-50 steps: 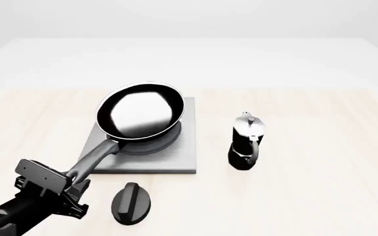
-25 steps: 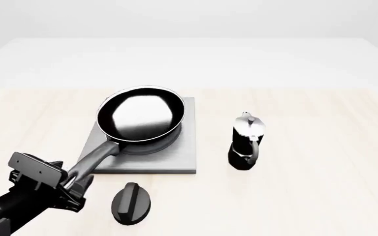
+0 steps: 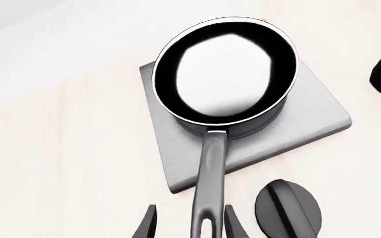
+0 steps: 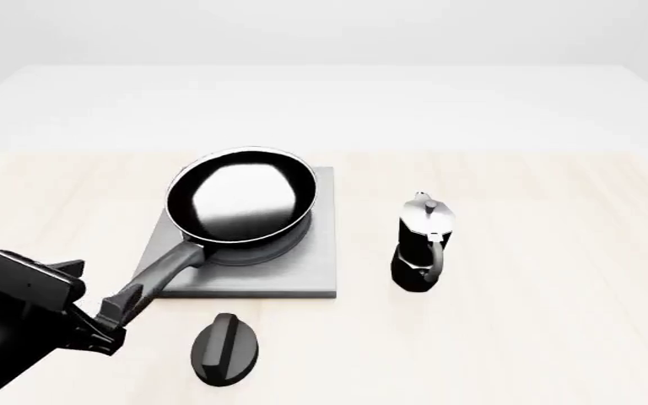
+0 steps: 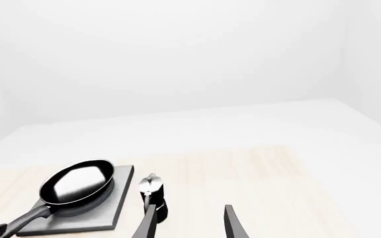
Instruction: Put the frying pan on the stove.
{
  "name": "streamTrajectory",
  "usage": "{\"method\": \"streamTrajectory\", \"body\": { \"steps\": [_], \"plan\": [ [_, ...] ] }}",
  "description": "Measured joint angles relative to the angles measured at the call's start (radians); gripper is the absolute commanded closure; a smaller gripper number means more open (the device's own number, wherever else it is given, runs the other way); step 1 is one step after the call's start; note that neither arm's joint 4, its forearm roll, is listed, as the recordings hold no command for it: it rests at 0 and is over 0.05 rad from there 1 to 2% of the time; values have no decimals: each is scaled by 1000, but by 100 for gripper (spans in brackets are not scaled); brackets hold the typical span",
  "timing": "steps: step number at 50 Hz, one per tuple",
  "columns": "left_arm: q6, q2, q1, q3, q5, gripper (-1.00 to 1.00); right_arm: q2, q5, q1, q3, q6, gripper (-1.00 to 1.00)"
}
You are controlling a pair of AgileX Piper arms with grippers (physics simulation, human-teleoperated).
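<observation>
- I'm seeing the frying pan point(image 4: 240, 197) sitting on the stove point(image 4: 307, 270), over the round burner, handle sticking off the slab's near-left edge twd the left arm.
- Left gripper point(image 3: 189, 224): fingers point(image 3: 147, 225) are standing apart on either side of the handle end w/ a gap each side, so I'm not gripping anything. Front view is showing the gripper point(image 4: 112, 316) right at the handle tip.
- Handle's oval hole is showing btwn the fingers in the left wrist view.
- Pan point(image 3: 225, 69) is sitting roughly centred on the slab point(image 3: 309, 124), rim tilted down twd the handle side.
- Black oval knob point(image 4: 226, 348) is lying on the table point(image 4: 549, 337) just in front of the stove, near the handle but apart from it.
- Moka pot point(image 4: 423, 243) is standing upright to the right of the stove, not touching it.
- Right gripper point(image 5: 189, 223): I'm holding it up high, fingers spread, nothing btwn them; pan point(image 5: 78, 188) and stove point(image 5: 114, 210) are lying well ahead of it.
</observation>
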Motion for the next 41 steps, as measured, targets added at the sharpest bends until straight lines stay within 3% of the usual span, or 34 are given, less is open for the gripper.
{"method": "streamTrajectory", "body": {
  "steps": [15, 41],
  "plan": [
    [-33, -209, 17, -25, 158, -100, 0, 0, 0, 1, 1, -100],
    [-71, -481, 83, -40, 340, -100, 0, 0, 1, -1, 0, -100]
  ]
}}
